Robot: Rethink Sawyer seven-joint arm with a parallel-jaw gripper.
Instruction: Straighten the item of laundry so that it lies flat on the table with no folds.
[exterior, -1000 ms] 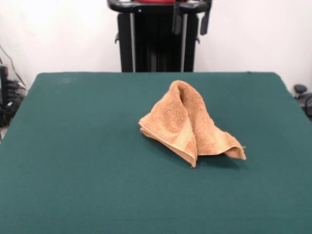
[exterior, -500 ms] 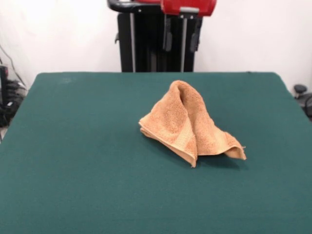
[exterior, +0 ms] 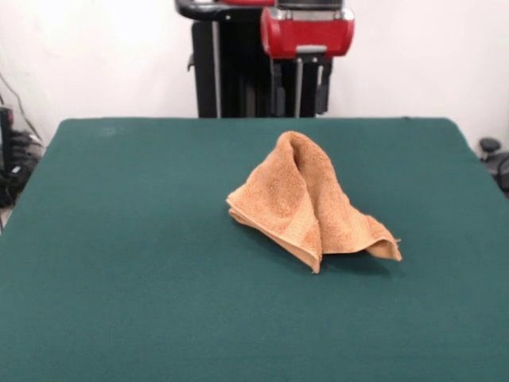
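From the front you see one orange-tan terry towel heaped in a peaked fold near the middle of one dark green felt-covered table. One red-bodied gripper hangs above it, fingers spread, touching nothing. Pinch several layers and you risk lifting the fold intact.
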